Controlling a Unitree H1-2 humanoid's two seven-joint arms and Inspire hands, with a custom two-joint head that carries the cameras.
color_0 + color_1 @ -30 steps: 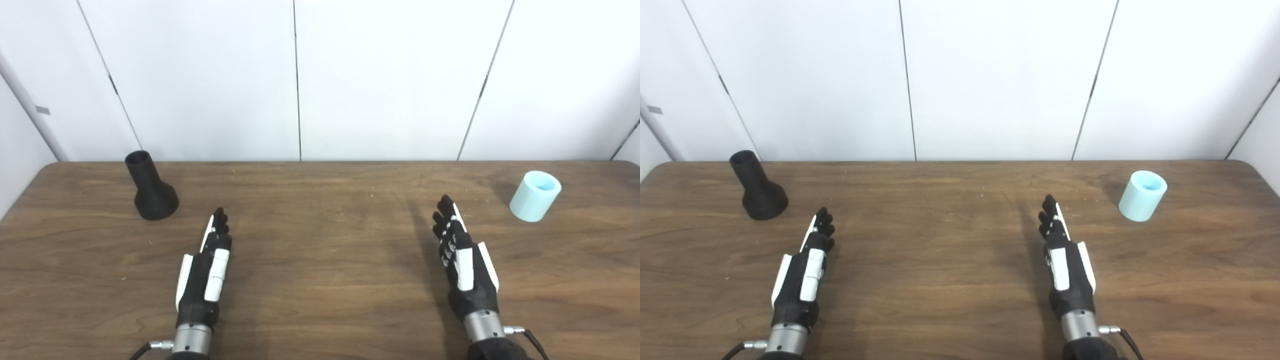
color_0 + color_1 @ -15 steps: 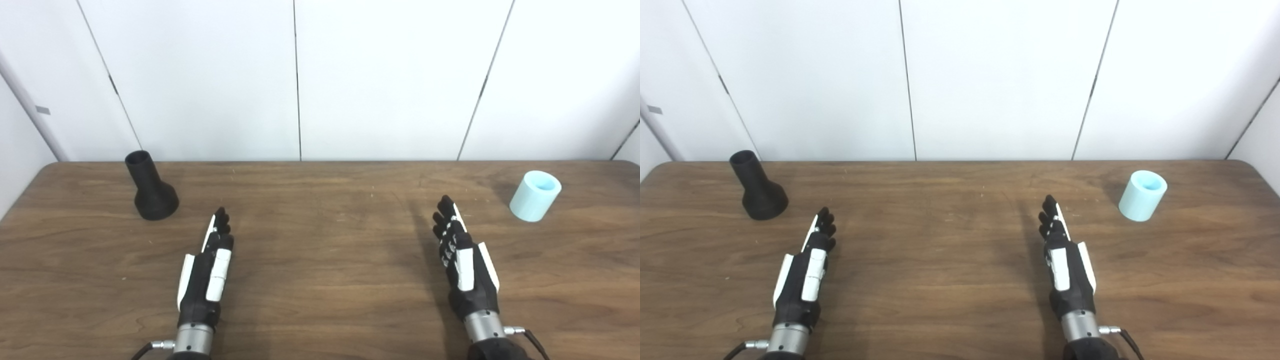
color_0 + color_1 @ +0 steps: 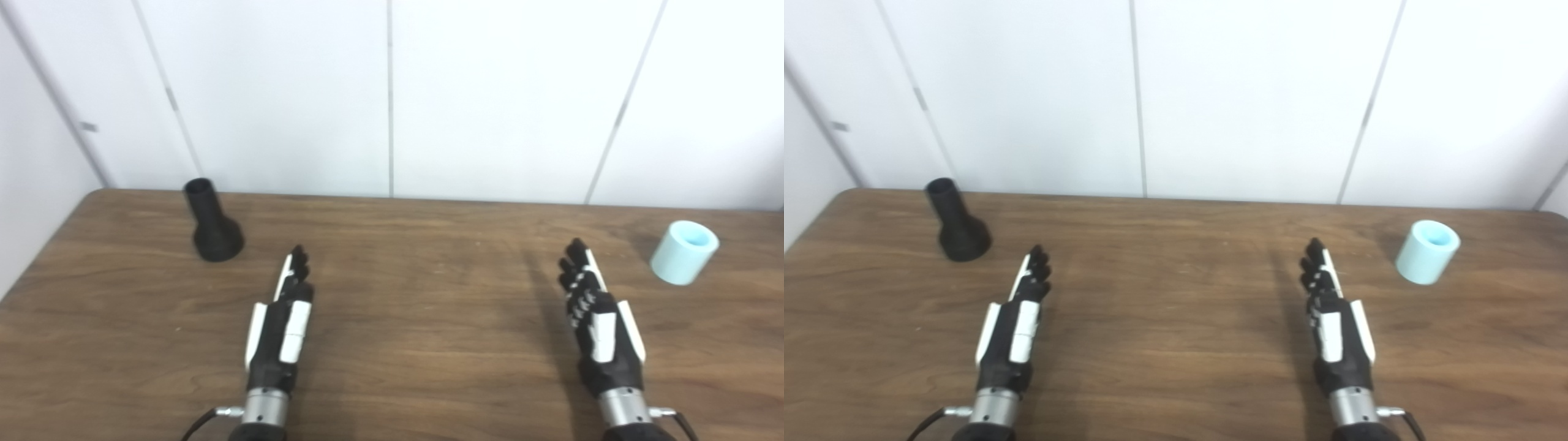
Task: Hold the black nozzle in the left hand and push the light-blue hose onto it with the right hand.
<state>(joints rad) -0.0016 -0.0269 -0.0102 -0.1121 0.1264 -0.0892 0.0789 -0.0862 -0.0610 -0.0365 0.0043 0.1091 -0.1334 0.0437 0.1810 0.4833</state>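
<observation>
The black nozzle (image 3: 214, 223) stands flared base down at the surface's (image 3: 416, 343) far left; the light-blue hose (image 3: 684, 252), a short tube, stands at far right. Left hand (image 3: 283, 318) and right hand (image 3: 597, 318) are flat, fingers extended, holding nothing. Both parts look rigid and light. Grasp the nozzle at its flared base, leaving the narrow neck exposed; grasp the hose around its smooth wall.

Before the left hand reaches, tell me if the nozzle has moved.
No. The camera shifted; the nozzle stands just as near the table's back left corner as before.
</observation>
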